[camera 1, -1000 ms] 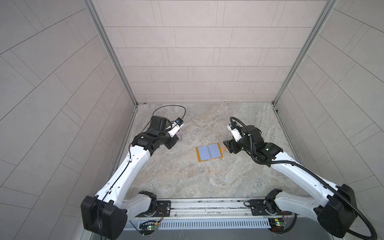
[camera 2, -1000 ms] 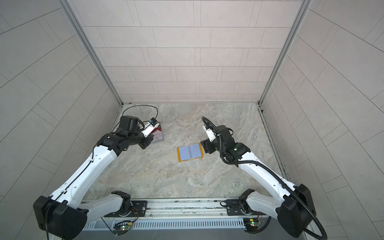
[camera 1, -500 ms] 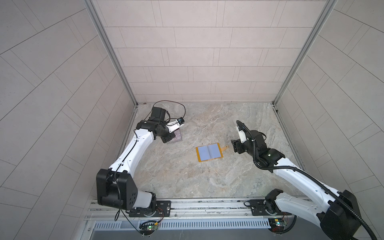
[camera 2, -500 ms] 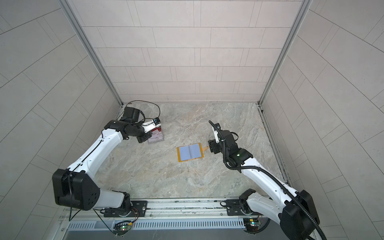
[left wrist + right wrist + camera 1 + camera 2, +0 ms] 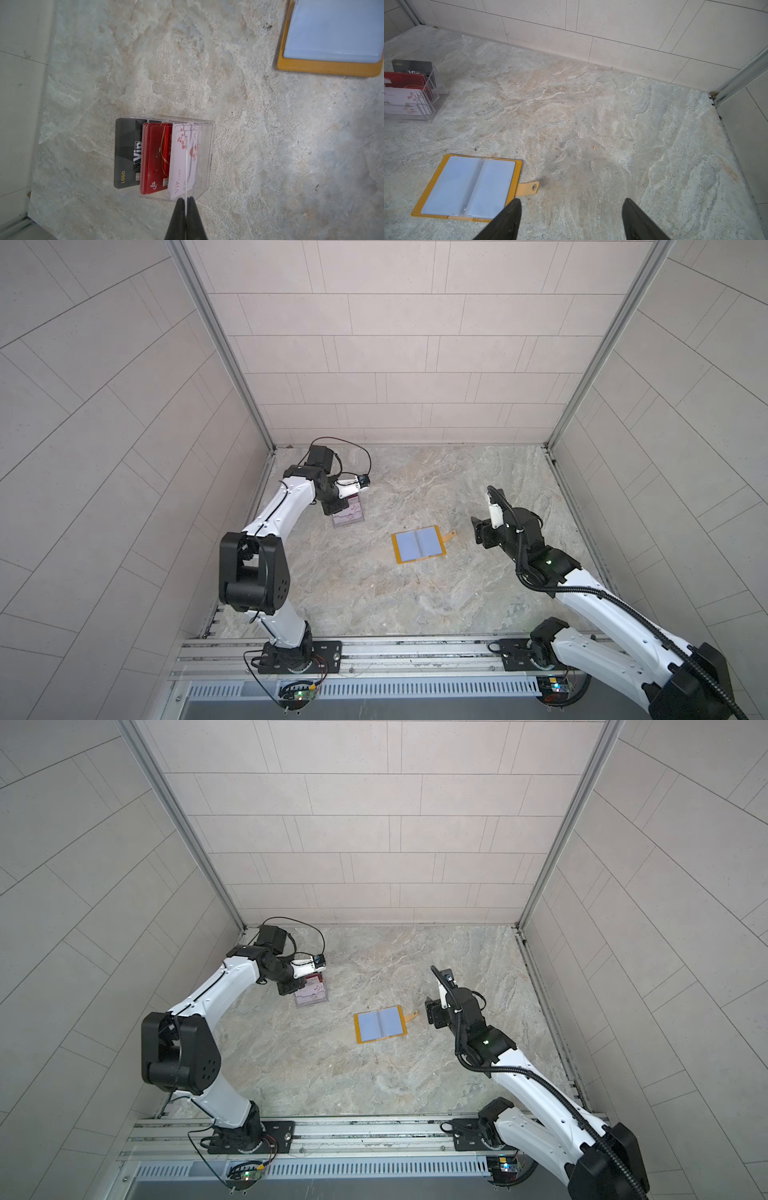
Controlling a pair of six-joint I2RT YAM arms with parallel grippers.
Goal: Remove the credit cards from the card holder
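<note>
Marble-patterned bench (image 5: 374,597) fills the floor of a tiled booth, and nearest to me runs the metal rail (image 5: 374,649) on which both arms stand. From there the right arm (image 5: 602,605) reaches forward; its jaws are spread wide with nothing between them, and they hang near the snap tab (image 5: 532,187) of the card holder (image 5: 417,548) without touching it.

The yellow card holder lies open and flat in the middle of the bench. Its two bluish sleeves (image 5: 452,182) that face up look empty to me. If more pages are underneath, I cannot see into them.

Farther back, towards the left corner, the left arm (image 5: 282,510) bends down over a clear stand (image 5: 204,158). Its jaws are pressed together on a thin white card (image 5: 187,187), seen edge-on in the left wrist view, over the front row of the stand. I cannot tell whether the lower edge is already inside.

The stand keeps a dark card (image 5: 127,153) at the back, red cards (image 5: 155,158) in the middle and pale cards with blossoms (image 5: 178,162) in front.

My judgement is that the task is almost finished: the cards seem to be out of the holder, and what remains is to let go of this last one. Behind all stands the plain tiled back wall (image 5: 395,364).
</note>
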